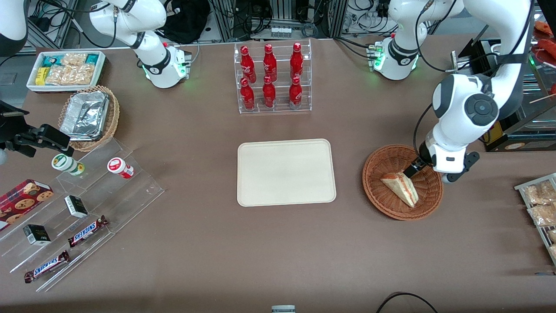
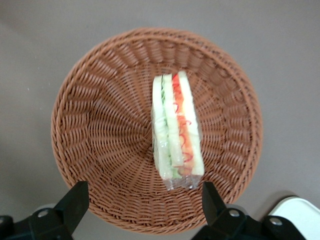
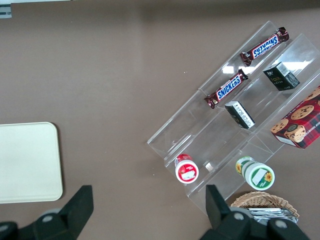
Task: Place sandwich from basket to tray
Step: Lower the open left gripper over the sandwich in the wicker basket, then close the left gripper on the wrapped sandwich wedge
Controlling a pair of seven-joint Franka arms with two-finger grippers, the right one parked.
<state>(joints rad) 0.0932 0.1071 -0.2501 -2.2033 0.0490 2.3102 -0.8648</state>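
Observation:
The sandwich [image 1: 402, 187] [image 2: 176, 131], a wrapped wedge of white bread with orange-red and pale green layers, lies in the round reddish-brown basket [image 1: 382, 196] [image 2: 100, 130]. My gripper [image 1: 420, 165] [image 2: 142, 200] hangs open well above the basket's rim, over the part of the basket farthest from the front camera. Its two black fingers [image 2: 75, 200] stand wide apart with nothing between them, short of the sandwich's wrapped end. The cream-beige tray [image 1: 286, 172] lies bare in the middle of the table, beside the basket.
A clear rack of red bottles [image 1: 272, 78] stands farther from the front camera than the tray. Toward the parked arm's end are a clear stepped stand with snack bars [image 1: 87, 230], a wicker basket with foil trays [image 1: 89, 116] and a white snack bin [image 1: 67, 69]. A rack of packets [image 1: 541, 204] sits at the working arm's end.

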